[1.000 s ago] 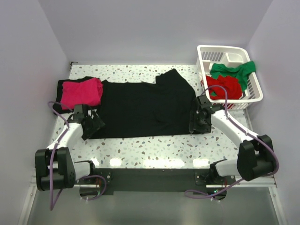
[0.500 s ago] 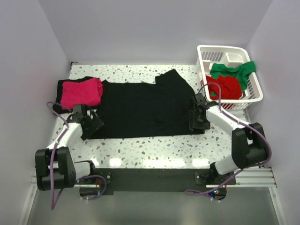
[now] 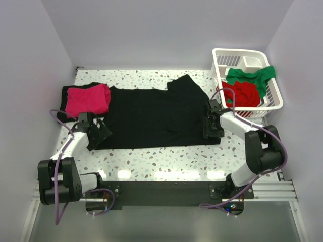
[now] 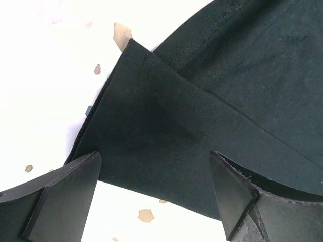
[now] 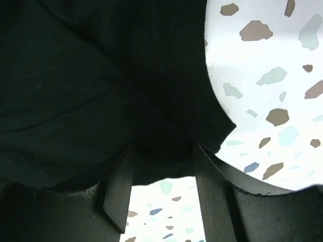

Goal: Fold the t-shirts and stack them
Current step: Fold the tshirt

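**One shirt spread for folding, a small stack begun, two more left in the basket**

At the far left of the speckled bench [image 3: 166,161], a folded pink t-shirt [image 3: 88,99] is stacked on a folded black one [image 3: 65,96]. A second black t-shirt [image 3: 156,116] is laid flat across the middle and is judged not yet folded. A crumpled red t-shirt [image 3: 242,93] and a green t-shirt [image 3: 252,75] are heaped in the white slatted plastic basket [image 3: 222,55] at the far right, so most of the task is left. The cloth is seen as soft, matt knit with stitched hems, against the hard, glossy bench. The left jaws are held wide open over the shirt's near-left corner and nothing is gripped. The right jaws are set part-open astride its near-right edge, with bench visible between them.
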Robot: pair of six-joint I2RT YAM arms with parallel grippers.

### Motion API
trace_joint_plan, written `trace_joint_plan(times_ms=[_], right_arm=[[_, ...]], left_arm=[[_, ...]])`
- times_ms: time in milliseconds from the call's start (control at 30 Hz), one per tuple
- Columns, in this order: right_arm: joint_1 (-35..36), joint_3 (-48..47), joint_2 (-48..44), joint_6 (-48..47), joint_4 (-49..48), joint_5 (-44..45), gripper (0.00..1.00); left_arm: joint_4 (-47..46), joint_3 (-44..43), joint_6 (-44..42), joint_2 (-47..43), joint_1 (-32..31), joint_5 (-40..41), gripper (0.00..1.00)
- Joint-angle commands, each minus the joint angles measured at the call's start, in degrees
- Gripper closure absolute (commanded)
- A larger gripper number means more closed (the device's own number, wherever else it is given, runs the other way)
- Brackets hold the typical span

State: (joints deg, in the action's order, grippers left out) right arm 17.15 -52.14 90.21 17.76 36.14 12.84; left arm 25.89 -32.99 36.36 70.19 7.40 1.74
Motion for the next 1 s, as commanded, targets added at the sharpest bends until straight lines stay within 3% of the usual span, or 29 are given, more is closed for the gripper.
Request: trace_joint_plan(times_ms=[0,100,133,233,400,767,967], right_arm=[[-0.97,-1.03,0.75,-1.5,-2.13,0.43,0.48],[-1.5,-1.3,1.54,-2.03,-1.52,0.25,0.57],[-1.68,-1.3,1.63,-2.11,-1.34,0.34,0.71],[-1.85,-1.74,1.46,-2.03,-0.11,0.34,0.88],[-1.94,-3.93,-0.12,-0.27,4.54,1.48,1.0],[-1.77,-6.39,0.31,8.78,19.3,7.02,1.0],[-1.85,-5.16,-0.04,10.89,21.69,8.51,1.0]], left_arm=[[0.92,0.12,-1.03,1.09,0.86,1.43,0.06],[0.83,0.21,-0.94,1.44,0.95,1.51,0.06],[0.83,0.3,-0.94,1.61,0.95,1.51,0.06],[0.83,0.21,-0.94,1.53,0.95,1.6,0.06],[0.92,0.3,-0.85,1.44,1.04,1.69,0.06],[1.44,0.12,-0.41,1.09,0.95,2.48,0.06],[1.27,0.12,-0.76,0.38,1.04,2.48,0.06]])
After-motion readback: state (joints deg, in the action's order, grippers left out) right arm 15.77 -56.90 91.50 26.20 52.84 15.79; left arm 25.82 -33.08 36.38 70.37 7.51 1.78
